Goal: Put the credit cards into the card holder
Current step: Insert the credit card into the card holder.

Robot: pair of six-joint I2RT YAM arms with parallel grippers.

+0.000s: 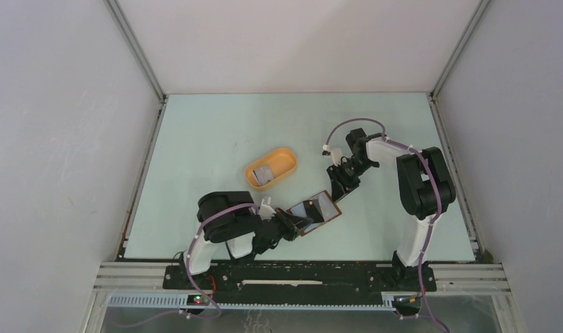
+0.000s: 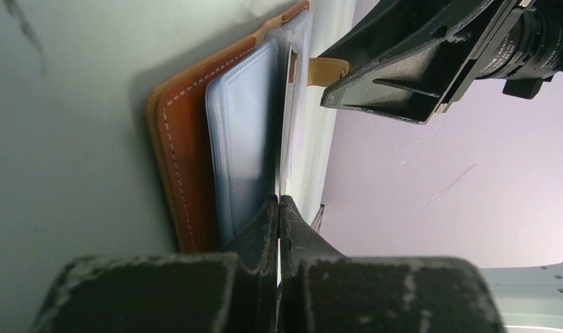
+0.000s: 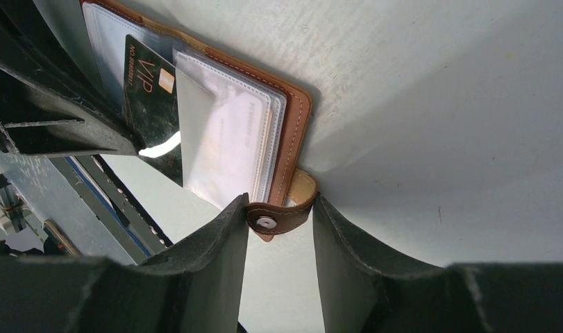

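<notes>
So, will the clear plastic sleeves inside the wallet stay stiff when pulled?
Probably not. The clear sleeves look thin and fan apart, so likely floppy. Their glossy surface may be slippery. The wallet cover looks like stitched leather, likely firmer.

left hand [image 2: 278, 208]: fingers pressed together, low, reaching right | right hand [image 3: 282, 229]: fingers apart, angled down

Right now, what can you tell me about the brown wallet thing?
The card holder looks like reddish-brown leather with pale stitching along its edge. It lies open on the table, near the front between the two arms. Inside are clear plastic sleeves and a dark card marked VIP. A small snap strap sticks out from one side, between the fingers of the right gripper. The left gripper is shut on the VIP card at the opposite side.
</notes>
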